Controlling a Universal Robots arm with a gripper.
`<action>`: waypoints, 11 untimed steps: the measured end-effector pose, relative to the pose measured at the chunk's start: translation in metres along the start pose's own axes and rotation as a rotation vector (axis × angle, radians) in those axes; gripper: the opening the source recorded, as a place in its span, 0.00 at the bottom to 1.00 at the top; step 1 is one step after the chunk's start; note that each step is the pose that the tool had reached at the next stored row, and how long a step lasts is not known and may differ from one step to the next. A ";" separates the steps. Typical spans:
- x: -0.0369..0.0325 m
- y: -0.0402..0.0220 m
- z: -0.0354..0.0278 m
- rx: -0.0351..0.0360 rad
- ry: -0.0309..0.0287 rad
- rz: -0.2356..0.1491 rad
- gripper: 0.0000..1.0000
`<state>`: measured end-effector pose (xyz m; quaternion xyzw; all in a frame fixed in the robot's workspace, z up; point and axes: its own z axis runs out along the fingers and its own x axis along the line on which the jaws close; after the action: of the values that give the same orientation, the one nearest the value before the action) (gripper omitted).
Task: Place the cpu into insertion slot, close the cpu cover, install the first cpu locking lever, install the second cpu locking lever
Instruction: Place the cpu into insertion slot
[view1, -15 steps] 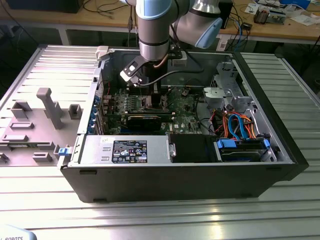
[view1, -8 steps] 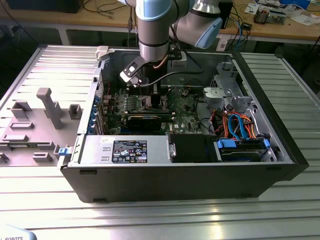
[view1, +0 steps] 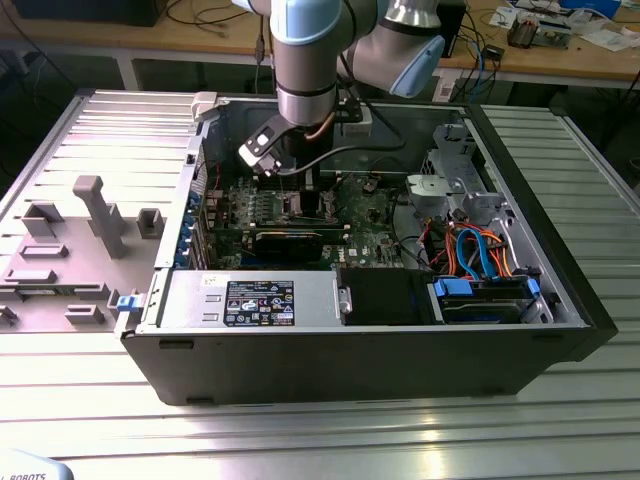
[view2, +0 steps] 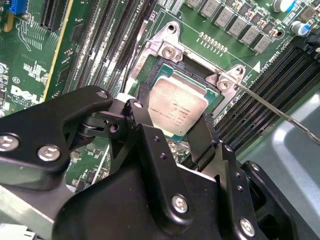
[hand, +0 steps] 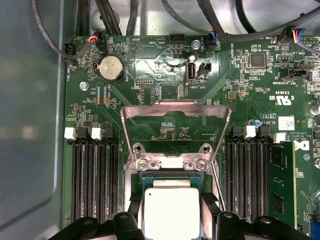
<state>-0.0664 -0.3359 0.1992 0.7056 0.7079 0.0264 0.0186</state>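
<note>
Now we have the chip (hand: 171, 212) clamped in the gripper (view2: 170, 120) at the socket (hand: 170, 175), cover (hand: 175, 109) raised. We judge seating needs square alignment.

Robotics lab, cluttered wooden workbench (view1: 560, 62), slatted metal table (view1: 300, 440)
</note>
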 end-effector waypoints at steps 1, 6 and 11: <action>0.0000 0.0000 0.0002 0.0001 -0.0001 0.000 0.55; -0.0001 -0.0001 0.0011 0.0001 -0.0013 0.013 0.55; 0.0001 0.0000 0.0003 -0.0003 -0.0004 0.013 0.55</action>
<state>-0.0663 -0.3358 0.1989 0.7102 0.7032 0.0265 0.0187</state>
